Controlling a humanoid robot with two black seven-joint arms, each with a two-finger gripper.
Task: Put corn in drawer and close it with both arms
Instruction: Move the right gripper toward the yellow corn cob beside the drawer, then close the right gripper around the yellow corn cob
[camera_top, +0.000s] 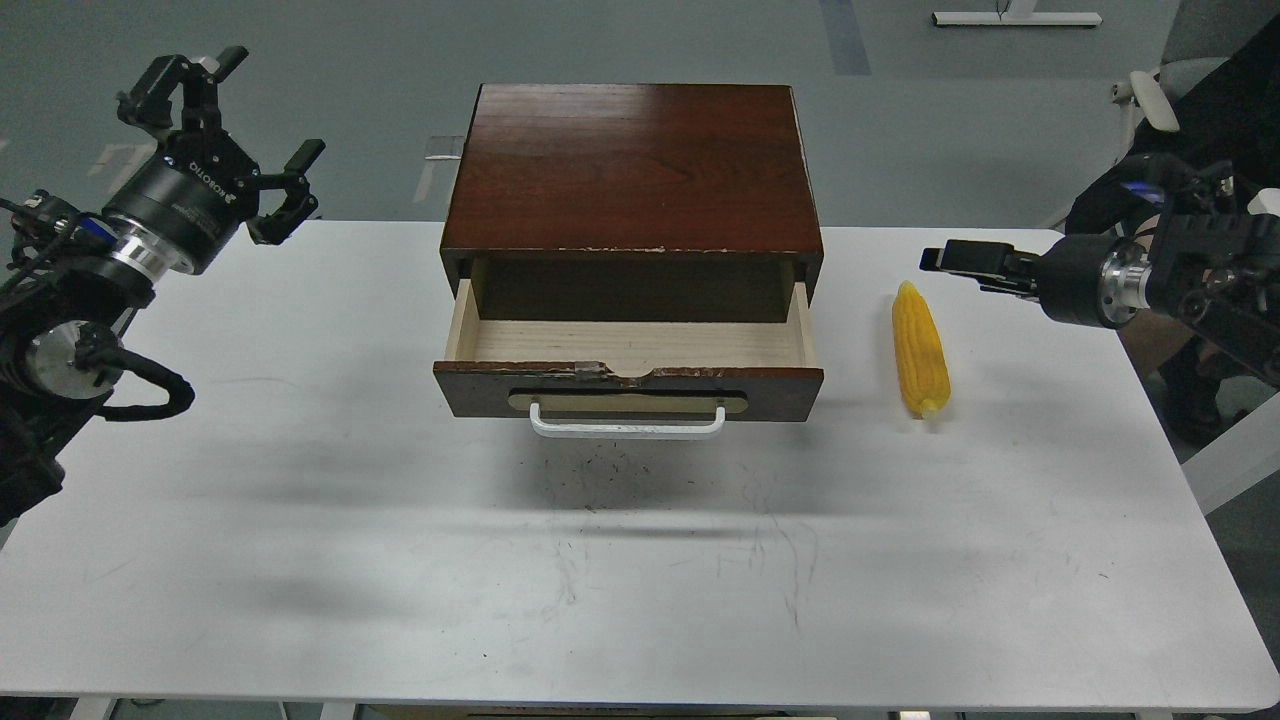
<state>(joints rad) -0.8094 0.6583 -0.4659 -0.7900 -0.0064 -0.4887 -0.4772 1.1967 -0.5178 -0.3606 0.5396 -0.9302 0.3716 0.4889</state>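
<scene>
The corn (921, 350) lies flat on the white worktop (300, 480), to the right of the drawer (630, 385) and a little apart from it, its length running away from the robot with the pointed tip at the far end; lying free like that, with bare surface on both flanks, it is open to a pinch across its middle. The drawer stands pulled out of the reddish-brown cabinet (632, 165), its pale wooden floor bare and its white handle (627, 424) facing the robot, so the cob can go straight down into it; nothing of the task looks done yet beyond that opening.

The right claw (945, 259) hangs just beyond the cob's far tip, above the worktop, reaching in sideways from the right edge; it is seen nearly end-on and dark, so I cannot tell how far its fingers are parted, though it appears to hold nothing. It is plainly the nearer arm for the pick-up. The left claw (235, 150) is raised at the far left, well apart from cabinet and cob, its fingers spread wide and empty; held back there, it is probably waiting its turn to help push the drawer front home.
</scene>
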